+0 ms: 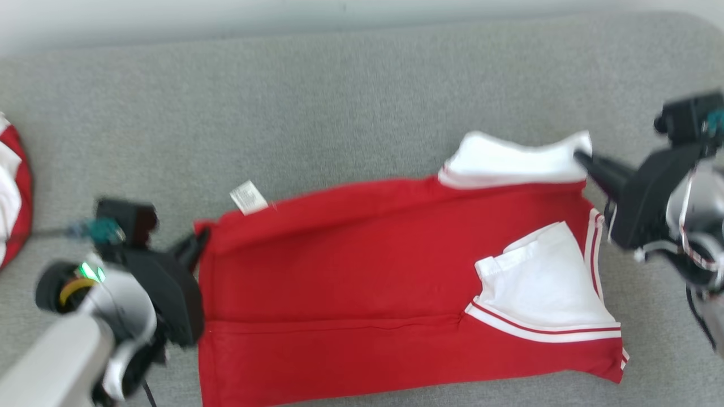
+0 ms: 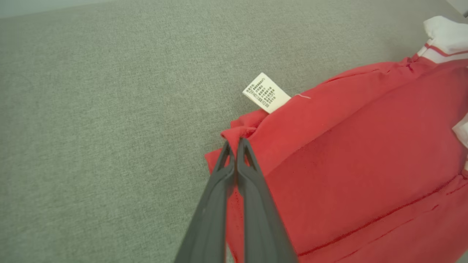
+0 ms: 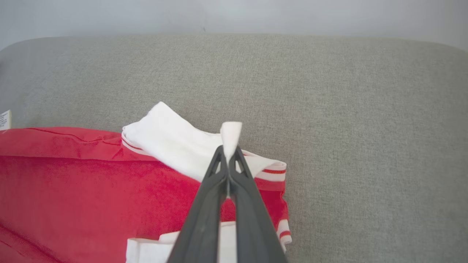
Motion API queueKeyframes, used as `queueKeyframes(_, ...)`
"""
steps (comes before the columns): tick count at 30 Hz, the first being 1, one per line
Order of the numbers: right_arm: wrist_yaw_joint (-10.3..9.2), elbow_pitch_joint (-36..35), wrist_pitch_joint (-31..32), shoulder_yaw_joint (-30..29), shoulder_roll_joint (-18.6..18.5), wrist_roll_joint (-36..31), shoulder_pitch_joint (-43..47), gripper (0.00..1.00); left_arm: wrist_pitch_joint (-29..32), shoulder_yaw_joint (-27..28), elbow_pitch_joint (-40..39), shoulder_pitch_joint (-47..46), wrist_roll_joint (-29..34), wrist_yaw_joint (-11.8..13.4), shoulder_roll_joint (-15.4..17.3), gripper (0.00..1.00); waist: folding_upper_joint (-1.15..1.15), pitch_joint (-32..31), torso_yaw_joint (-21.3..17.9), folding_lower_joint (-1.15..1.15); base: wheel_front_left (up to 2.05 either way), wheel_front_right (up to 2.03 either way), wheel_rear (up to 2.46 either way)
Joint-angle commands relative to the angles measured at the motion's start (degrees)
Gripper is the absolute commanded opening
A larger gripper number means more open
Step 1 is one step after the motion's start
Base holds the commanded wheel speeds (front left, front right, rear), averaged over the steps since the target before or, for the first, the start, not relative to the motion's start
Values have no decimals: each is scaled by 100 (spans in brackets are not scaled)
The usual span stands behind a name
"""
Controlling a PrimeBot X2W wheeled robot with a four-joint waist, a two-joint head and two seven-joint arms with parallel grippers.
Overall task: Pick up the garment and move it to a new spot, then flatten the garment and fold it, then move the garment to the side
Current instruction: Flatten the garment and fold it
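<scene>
Firmly in left gripper (image 2: pixel 234 141): garment (image 2: pixel 347 157) corner

The left pincer (image 1: pixel 199 242) sits low on the left of the head view. Its two dark fingers (image 2: pixel 252 190) are pressed flat together and point inward, nipping a red corner of the garment (image 1: pixel 350 254). Behind it come the black pincer body, the rounded left wrist (image 1: pixel 121 308) with a green light showing, and the pale left forearm (image 1: pixel 48 364) rising from the bottom corner. The right pincer (image 1: pixel 581 156) reaches in from the right edge, likewise closed, pinching a white corner of the garment. The right wrist (image 1: pixel 693 212) bends down behind it.
</scene>
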Motion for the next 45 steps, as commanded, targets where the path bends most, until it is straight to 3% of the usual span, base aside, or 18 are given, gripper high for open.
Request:
queueKeyframes(1,6,-78,9,-36,-44,38,174,0,-84,-48,17,151,100,1,-26,0,0,-233,39,1,0,0,0)
queueKeyframes(11,6,-799,287,-746,32,-161,1747,0,-1342,-180,820,836,285,36,-582,0,0,-565,195,1,0,0,0)
queueKeyframes(16,6,-1176,388,-935,-20,-302,2339,0,-1659,-202,1104,1035,269,77,-751,0,0,-684,213,1,0,0,0)
queueKeyframes(27,6,-1463,651,-1151,234,-532,3086,0,-2034,-145,1464,1415,112,239,-1007,2,0,-803,196,1,0,0,0)
queueKeyframes(28,6,-1467,684,-1177,261,-561,3144,0,-2072,-144,1482,1447,110,243,-1018,35,0,-809,197,1,0,0,0)
queueKeyframes(29,6,-1477,697,-1204,293,-587,3185,0,-2123,-126,1502,1460,96,249,-1036,100,0,-814,198,1,0,0,0)
queueKeyframes(31,6,-1476,779,-1239,366,-623,3282,47,-2204,-121,1557,1476,104,254,-1060,100,0,-827,199,1,0,0,0)
queueKeyframes(33,6,-1490,863,-1246,397,-647,3368,54,-2294,-111,1610,1532,85,258,-1116,100,0,-844,198,1,0,0,0)
queueKeyframes(34,6,-1482,905,-1271,428,-653,3406,65,-2333,-116,1641,1562,91,264,-1134,100,0,-856,196,1,0,0,0)
queueKeyframes(35,6,-1467,935,-1278,453,-655,3453,89,-2390,-102,1666,1589,77,281,-1157,100,0,-871,193,1,0,0,0)
queueKeyframes(36,6,-1467,956,-1288,461,-670,3492,100,-2443,-78,1681,1607,72,302,-1183,100,0,-887,191,1,0,0,0)
queueKeyframes(45,6,-1682,745,-1569,551,-874,3680,100,-3522,303,1547,1990,8,249,-1376,100,0,-1059,204,1,0,0,0)
